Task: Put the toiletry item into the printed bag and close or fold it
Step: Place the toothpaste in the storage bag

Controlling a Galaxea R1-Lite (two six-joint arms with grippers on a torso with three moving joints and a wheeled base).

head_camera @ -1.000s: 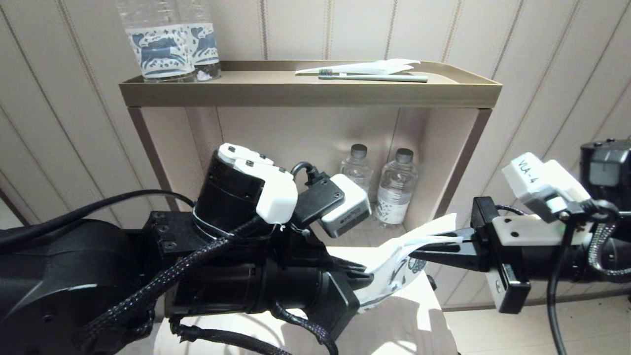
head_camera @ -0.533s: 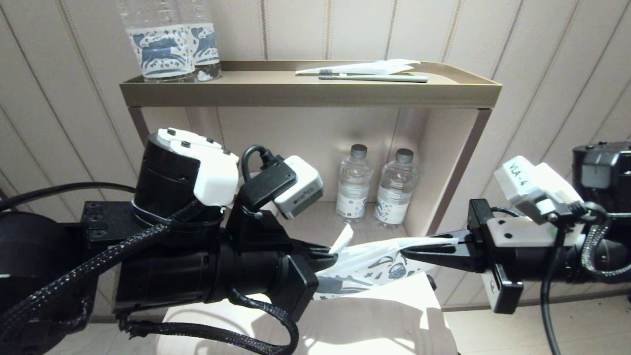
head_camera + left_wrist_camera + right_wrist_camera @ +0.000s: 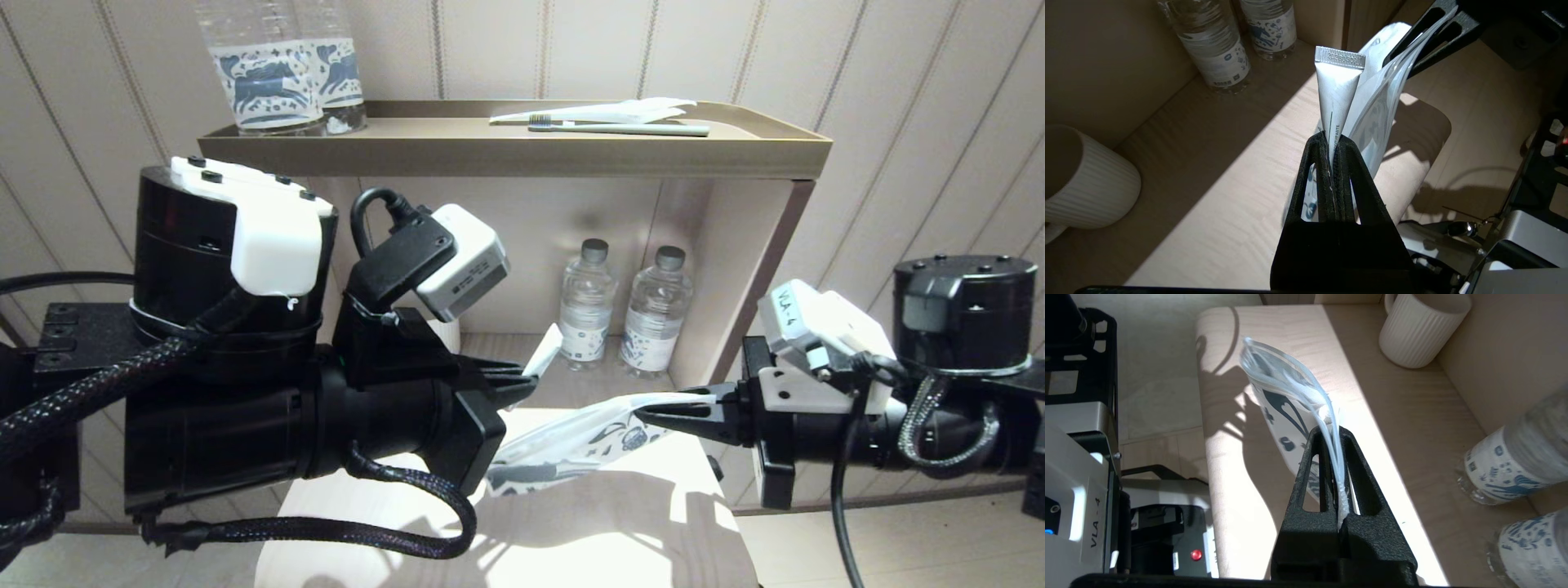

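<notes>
My left gripper (image 3: 522, 377) is shut on a white toothpaste tube (image 3: 543, 359); the crimped end of the tube (image 3: 1337, 94) sticks out past the gripper (image 3: 1333, 139). The printed bag (image 3: 571, 445), white with blue-grey motifs, hangs slanting above the wooden top. My right gripper (image 3: 661, 408) is shut on the bag's upper right end. In the right wrist view the bag (image 3: 1286, 388) runs out from that gripper (image 3: 1333, 433), its layers bowed apart. The tube lies beside the bag (image 3: 1376, 110), outside it. The bag's lower end passes under my left fingers.
Two water bottles (image 3: 620, 310) stand in the lower shelf recess, and a ribbed white mug (image 3: 1086, 183) stands beside them. The top tray (image 3: 514, 155) holds a toothbrush (image 3: 620, 128), a plain white wrapper (image 3: 604, 112) and two bottles (image 3: 277, 73). The light wooden top (image 3: 571, 539) lies below both grippers.
My left arm has drawn back to the left and risen, carrying the tube away from the bag. My right gripper has moved left and slightly down, and the bag now hangs straighter.
</notes>
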